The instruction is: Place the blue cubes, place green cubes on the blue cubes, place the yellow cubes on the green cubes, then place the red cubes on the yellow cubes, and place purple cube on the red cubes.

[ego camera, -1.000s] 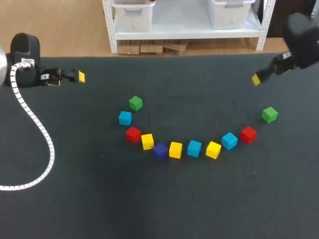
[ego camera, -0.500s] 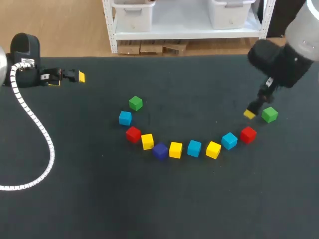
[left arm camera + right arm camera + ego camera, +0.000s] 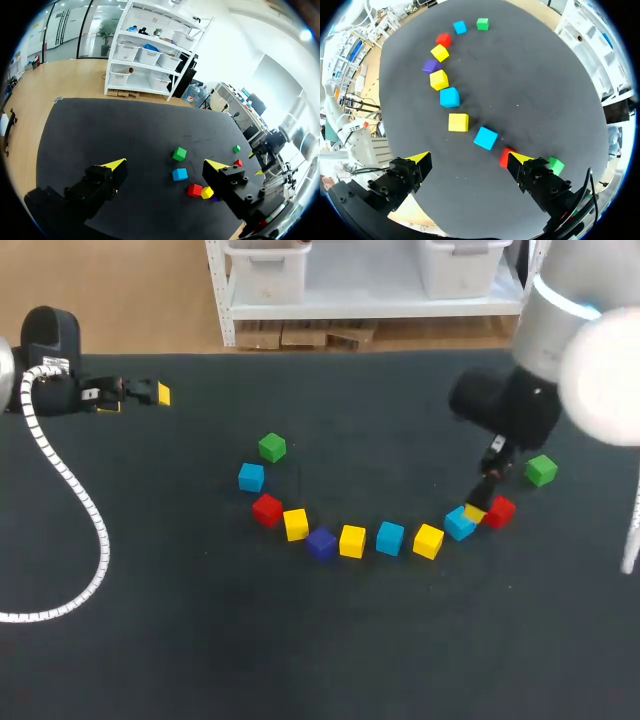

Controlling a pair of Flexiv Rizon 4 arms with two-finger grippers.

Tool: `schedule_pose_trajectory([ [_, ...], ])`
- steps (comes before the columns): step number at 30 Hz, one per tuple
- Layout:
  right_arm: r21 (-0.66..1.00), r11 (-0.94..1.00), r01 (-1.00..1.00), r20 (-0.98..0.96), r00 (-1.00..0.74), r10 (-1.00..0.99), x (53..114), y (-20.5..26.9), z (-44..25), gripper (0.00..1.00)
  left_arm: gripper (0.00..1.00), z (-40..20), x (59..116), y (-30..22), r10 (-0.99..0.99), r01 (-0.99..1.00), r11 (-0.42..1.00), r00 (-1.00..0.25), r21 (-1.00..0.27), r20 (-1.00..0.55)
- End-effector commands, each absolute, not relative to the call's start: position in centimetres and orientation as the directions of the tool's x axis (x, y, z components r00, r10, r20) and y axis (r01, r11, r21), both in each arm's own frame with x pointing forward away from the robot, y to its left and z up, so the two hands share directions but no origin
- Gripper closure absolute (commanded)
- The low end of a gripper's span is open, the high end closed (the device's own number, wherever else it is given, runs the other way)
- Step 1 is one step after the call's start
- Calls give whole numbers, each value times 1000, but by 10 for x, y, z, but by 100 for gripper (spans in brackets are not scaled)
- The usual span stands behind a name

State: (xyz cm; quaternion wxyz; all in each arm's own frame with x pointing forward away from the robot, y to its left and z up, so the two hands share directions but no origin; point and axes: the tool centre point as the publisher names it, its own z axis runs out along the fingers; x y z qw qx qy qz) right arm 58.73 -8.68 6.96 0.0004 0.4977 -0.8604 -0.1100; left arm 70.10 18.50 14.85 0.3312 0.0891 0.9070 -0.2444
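— How many cubes are counted on the dark matte table (image 3: 200, 640)?

— Eleven small plain-coloured cubes are counted, all laid singly in a curved row: three blue cubes (image 3: 251, 477) (image 3: 390, 538) (image 3: 460, 523), three yellow cubes (image 3: 296, 524) (image 3: 352, 541) (image 3: 428, 541), two green cubes (image 3: 272, 448) (image 3: 541, 470), two red cubes (image 3: 267, 510) (image 3: 499, 511) and one purple cube (image 3: 321, 543).

— What is changed from a second ago?

— The right arm (image 3: 520, 390) has been brought down from the table's far right corner to the row's right end. The cubes and the left arm (image 3: 50, 360) are found unmoved.

— How is the right gripper (image 3: 470, 158) set?

— Its fingers are spread wide and nothing is held. In the right wrist view the rightmost blue cube (image 3: 485, 138) is seen just ahead of the gap between them, touched by neither. The neighbouring red cube (image 3: 506, 156) is partly hidden behind one fingertip.

— And the left gripper (image 3: 165, 164)?

— It is held at the table's far left, well apart from the cubes, its fingers likewise spread and empty.
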Motion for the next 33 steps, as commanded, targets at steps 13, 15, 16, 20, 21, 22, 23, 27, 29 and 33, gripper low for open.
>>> schedule_pose_trajectory([
  [13,129,521,-844,13,-524,-852,604,-71,20,0,0,149,701,185,0,323,865,-765,-384,-644],
  [15,116,531,-839,21,-533,-846,607,-74,15,0,0,149,701,185,0,323,865,-765,-384,-644],
  [16,111,538,-836,24,-539,-842,609,-75,13,0,0,149,701,185,0,323,865,-765,-384,-644],
  [20,95,562,-822,31,-561,-827,619,-82,8,0,0,149,701,185,0,323,865,-765,-384,-644],
  [21,93,569,-817,31,-569,-822,621,-84,8,0,0,149,701,185,0,323,865,-765,-384,-644],
  [22,91,570,-816,31,-570,-821,623,-84,8,0,0,149,701,185,0,323,865,-765,-384,-644],
  [23,89,571,-816,30,-571,-820,624,-85,7,0,0,149,701,185,0,323,865,-765,-384,-644],
  [27,84,575,-814,32,-575,-818,628,-85,5,6,0,149,701,185,0,323,865,-765,-384,-644],
  [29,87,576,-813,32,-575,-817,628,-84,4,16,0,149,701,185,0,323,865,-765,-384,-644],
  [33,84,568,-819,36,-567,-823,629,-81,1,27,0,149,701,185,0,323,865,-765,-384,-644],
])
